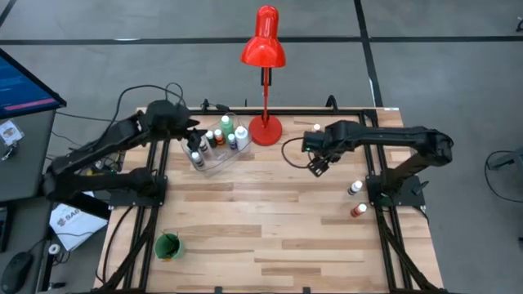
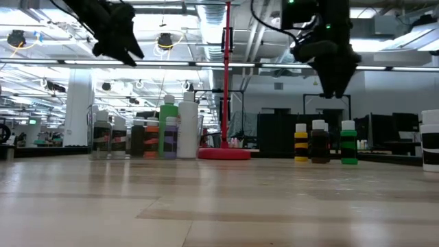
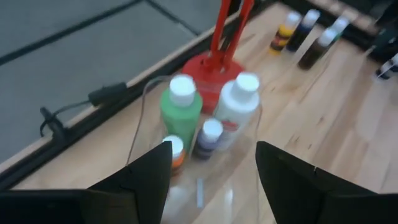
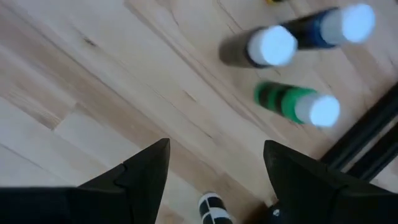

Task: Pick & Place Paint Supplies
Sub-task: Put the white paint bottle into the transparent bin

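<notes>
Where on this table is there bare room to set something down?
The wide middle of the table, between the green cup and the two bottles by the right arm's base, is bare. It is crowded at the far edge: the clear bin of bottles, then the red lamp.

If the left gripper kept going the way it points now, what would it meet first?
Probably the clear plastic container of paint bottles, around the small purple bottle centred between the open left gripper; depth is uncertain.
</notes>
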`<action>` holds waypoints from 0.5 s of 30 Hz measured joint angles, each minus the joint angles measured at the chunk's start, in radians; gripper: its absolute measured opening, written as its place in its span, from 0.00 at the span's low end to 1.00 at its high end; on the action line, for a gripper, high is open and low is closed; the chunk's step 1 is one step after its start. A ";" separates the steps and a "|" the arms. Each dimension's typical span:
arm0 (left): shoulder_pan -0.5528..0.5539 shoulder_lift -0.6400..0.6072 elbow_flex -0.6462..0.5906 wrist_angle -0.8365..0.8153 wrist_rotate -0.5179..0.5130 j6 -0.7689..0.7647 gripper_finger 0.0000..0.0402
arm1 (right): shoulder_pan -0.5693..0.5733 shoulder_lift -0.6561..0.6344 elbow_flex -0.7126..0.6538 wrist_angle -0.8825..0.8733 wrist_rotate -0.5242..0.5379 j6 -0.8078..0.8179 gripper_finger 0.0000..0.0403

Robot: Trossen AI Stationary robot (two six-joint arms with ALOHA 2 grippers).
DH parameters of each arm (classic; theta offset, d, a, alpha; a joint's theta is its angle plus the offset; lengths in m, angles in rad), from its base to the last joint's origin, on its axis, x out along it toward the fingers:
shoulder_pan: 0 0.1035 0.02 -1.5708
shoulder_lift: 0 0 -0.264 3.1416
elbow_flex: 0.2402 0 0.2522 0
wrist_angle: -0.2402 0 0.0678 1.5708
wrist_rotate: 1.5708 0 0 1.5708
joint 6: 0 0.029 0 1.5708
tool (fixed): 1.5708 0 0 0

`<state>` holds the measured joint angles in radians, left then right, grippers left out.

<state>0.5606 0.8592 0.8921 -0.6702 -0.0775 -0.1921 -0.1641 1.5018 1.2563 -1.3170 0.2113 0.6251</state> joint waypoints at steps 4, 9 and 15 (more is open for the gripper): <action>0.000 -0.052 0.000 0.072 0.032 0.000 0.56 | 0.000 -0.091 -0.085 0.067 0.007 0.087 0.63; 0.000 -0.097 0.000 0.193 0.051 0.001 0.56 | 0.033 -0.159 -0.254 0.339 0.026 0.204 0.63; 0.000 -0.111 0.000 0.255 0.051 0.029 0.56 | 0.110 -0.151 -0.371 0.428 0.088 0.321 0.63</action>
<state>0.5606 0.7479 0.8925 -0.4154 -0.0269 -0.1627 -0.0538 1.3507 0.8851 -0.8892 0.2992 0.9458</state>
